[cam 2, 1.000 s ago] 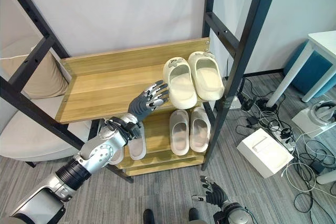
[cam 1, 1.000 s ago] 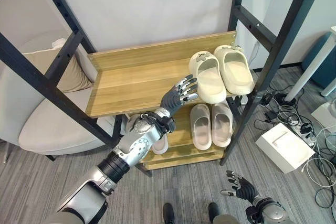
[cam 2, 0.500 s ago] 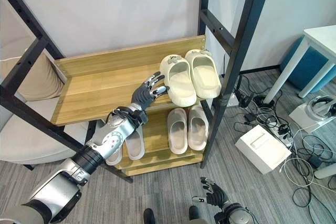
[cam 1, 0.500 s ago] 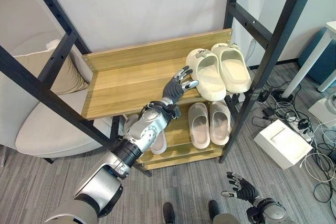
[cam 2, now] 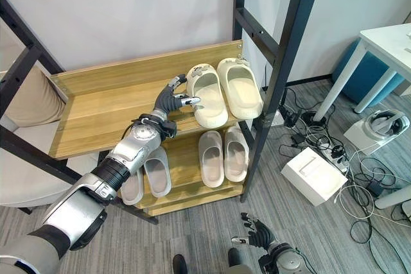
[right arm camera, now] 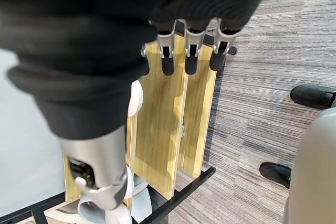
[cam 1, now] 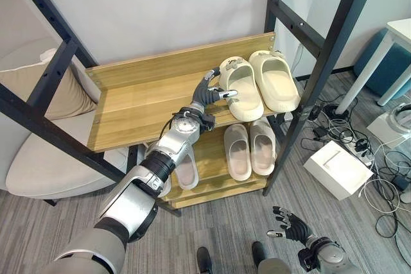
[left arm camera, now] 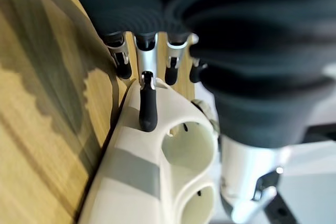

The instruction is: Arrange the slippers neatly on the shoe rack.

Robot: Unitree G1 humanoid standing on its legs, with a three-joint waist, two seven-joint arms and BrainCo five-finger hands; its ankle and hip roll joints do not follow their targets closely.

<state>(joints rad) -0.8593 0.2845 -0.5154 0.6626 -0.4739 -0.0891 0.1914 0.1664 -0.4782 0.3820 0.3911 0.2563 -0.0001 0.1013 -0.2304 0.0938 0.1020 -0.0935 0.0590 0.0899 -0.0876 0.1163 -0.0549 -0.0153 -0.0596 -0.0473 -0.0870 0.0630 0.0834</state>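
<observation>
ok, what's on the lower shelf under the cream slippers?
On the lower shelf, a grey pair sits right under the cream slippers. Another pair lies further left, its toe ends hidden by the upper shelf and the left hand's arm.

The shoe rack [cam 1: 154, 104] is showing light wood shelves with a smooth grain, held in a matt black metal frame [cam 1: 308, 88]. The cream slippers [cam 1: 260, 85] on the upper shelf are looking like soft, smooth, matt foam or rubber. The grey slippers [cam 1: 250, 149] below are looking the same. The left hand [cam 1: 207, 94] is wearing a dark ribbed cover, with shiny silver metal fingers and dark rubbery tips. The floor [cam 1: 359, 222] is looking like rough grey carpet. The cushion [cam 1: 64, 97] is looking like beige cloth.
</observation>
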